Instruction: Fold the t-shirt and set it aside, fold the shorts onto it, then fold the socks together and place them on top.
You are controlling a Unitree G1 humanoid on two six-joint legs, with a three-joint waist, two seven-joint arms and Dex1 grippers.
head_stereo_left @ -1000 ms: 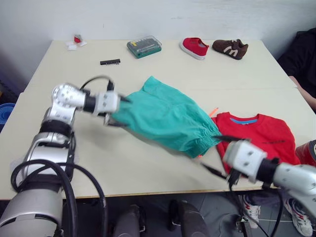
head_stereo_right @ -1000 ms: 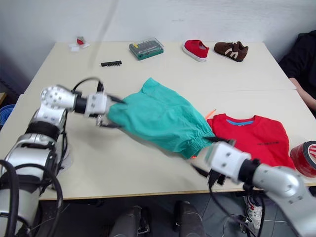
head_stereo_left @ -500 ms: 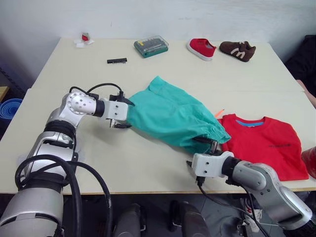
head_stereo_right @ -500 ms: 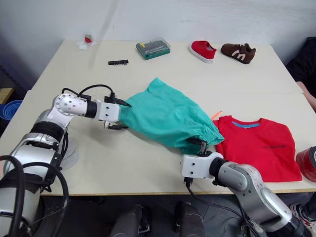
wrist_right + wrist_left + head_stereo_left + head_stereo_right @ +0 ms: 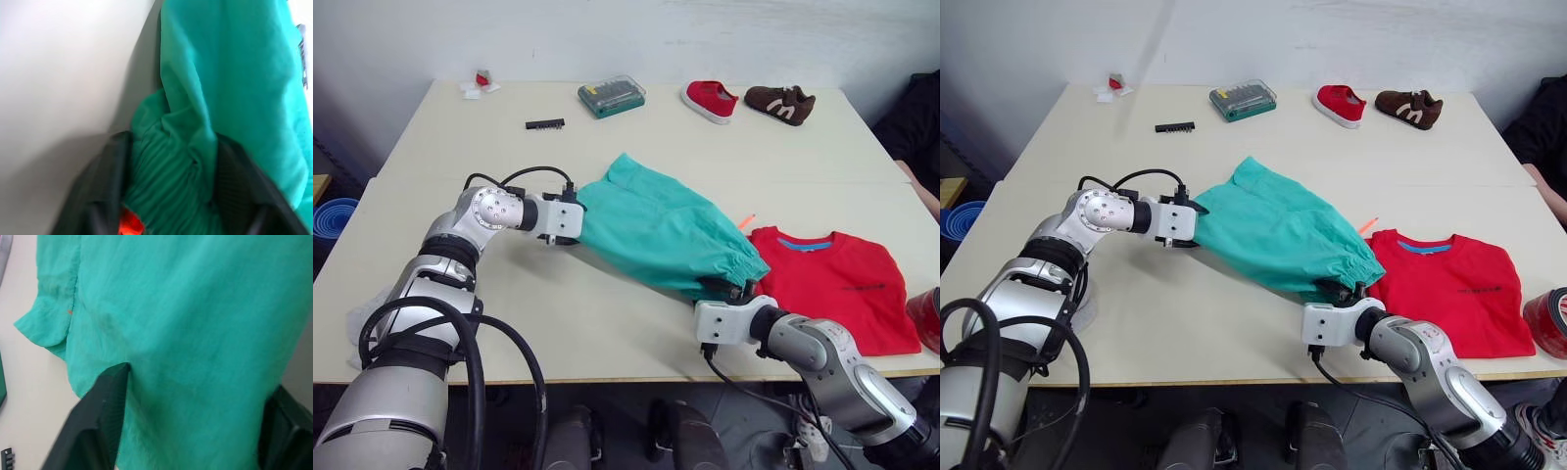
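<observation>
You are looking at the shorts (image 5: pixel 661 230) lying spread across the middle of the table (image 5: pixel 607 137), their gathered waist end overlapping the edge of the t-shirt (image 5: pixel 837 284), which is lying flat toward the right. Your left tool (image 5: pixel 576 223) is closing on the leg end, with teal cloth passing between its fingers (image 5: pixel 100 421). Your right tool (image 5: pixel 736 294) is closing on the bunched waistband, where an orange-red bit is peeking out. Two shoes (image 5: pixel 749 98) are sitting at the far edge.
</observation>
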